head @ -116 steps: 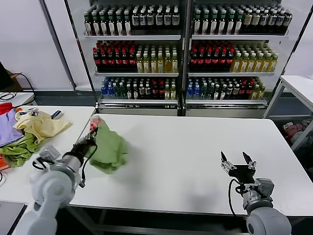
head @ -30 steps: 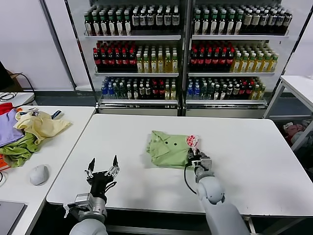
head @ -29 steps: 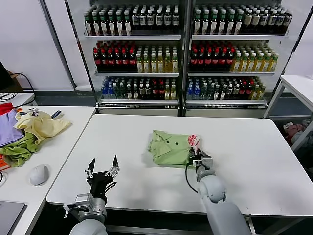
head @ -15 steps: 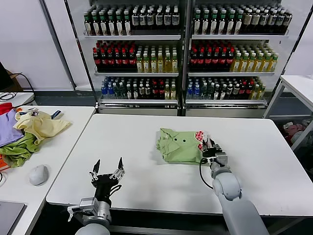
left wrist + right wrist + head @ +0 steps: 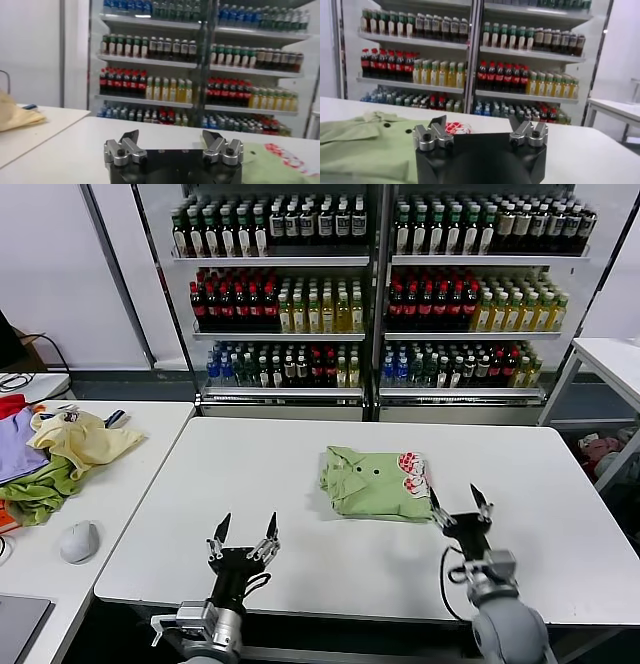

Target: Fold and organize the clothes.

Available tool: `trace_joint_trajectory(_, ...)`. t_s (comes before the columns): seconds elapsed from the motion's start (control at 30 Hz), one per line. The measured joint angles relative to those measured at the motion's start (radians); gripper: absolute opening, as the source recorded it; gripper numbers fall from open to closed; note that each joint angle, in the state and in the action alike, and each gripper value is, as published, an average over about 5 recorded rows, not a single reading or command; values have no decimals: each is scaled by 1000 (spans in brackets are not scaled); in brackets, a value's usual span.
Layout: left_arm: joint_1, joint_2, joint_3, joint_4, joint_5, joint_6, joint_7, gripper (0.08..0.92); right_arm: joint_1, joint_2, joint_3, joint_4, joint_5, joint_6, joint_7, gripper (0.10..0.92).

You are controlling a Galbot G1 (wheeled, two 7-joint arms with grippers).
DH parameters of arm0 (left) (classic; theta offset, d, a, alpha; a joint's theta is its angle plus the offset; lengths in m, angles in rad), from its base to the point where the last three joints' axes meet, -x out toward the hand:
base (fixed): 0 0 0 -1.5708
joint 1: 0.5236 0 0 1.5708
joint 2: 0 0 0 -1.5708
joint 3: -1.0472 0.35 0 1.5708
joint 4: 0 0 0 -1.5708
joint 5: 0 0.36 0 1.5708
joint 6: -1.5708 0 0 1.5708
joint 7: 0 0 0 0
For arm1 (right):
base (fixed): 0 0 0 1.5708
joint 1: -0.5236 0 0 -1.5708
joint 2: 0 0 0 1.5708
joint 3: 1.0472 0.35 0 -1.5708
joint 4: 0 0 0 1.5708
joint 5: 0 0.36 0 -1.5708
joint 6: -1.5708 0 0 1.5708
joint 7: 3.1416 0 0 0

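The light green polo shirt (image 5: pixel 372 482) lies folded on the white table (image 5: pixel 300 454), collar at its left, red-and-white patch (image 5: pixel 411 466) at its right. It also shows in the right wrist view (image 5: pixel 365 142) and at the edge of the left wrist view (image 5: pixel 280 162). My right gripper (image 5: pixel 460 502) is open and empty, just right of and nearer than the shirt, apart from it. My left gripper (image 5: pixel 244 530) is open and empty near the table's front edge, left of the shirt.
A side table (image 5: pixel 140 454) at the left holds a pale yellow garment (image 5: pixel 82 436), purple, red and darker green cloths (image 5: pixel 38 489) and a grey mouse (image 5: pixel 78 540). Shelves of bottles (image 5: pixel 380 294) stand behind. Another table (image 5: pixel 612 359) is at the far right.
My right gripper has let go of the shirt's patch corner and drawn back toward the front edge, now open. The shirt lies flat. My left gripper has shifted a little to the right.
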Motion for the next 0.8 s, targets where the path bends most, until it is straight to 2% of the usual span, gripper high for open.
trace_joint_trajectory(0.37,-9,15,47,-12,3,27,21,823,-150,41,63,84,-27,64,-28,823)
trace_joint_trajectory(0.8,-26,1,29,29,-3,10,61,823,-176,25,58,123,-54,91,-16,823)
